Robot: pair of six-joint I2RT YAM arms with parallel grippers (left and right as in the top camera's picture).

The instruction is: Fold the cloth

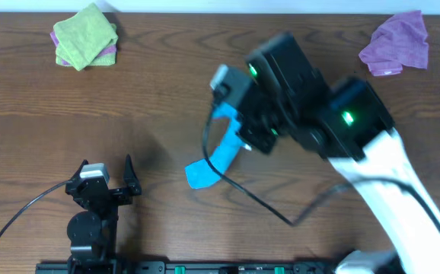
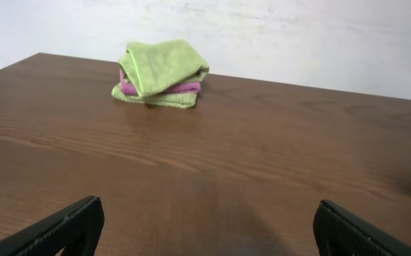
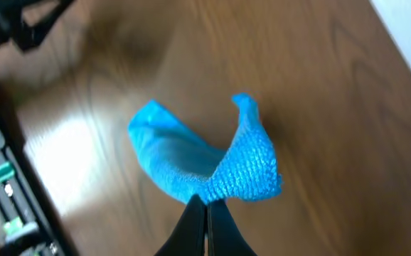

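Right wrist: right claw [image 3: 207, 208] pinches the limp, light cloth [image 3: 184, 160] by an edge. Left claw [image 1: 106, 167] gapes empty; a hanging corner would likely suit it.

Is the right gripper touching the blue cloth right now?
Touching. The right wrist view shows the right gripper pinched shut on the blue cloth at its edge.

Two tools are showing: the left tool [image 1: 106, 167] and the right tool [image 3: 207, 212]. One blue cloth [image 3: 205, 160] is hanging pinched in the right tool. One purple cloth [image 1: 395, 42] is lying beyond the right tool. One folded stack [image 2: 161, 72], green and pink, is sitting beyond the left tool. One counter [image 1: 167, 84] is carrying them.
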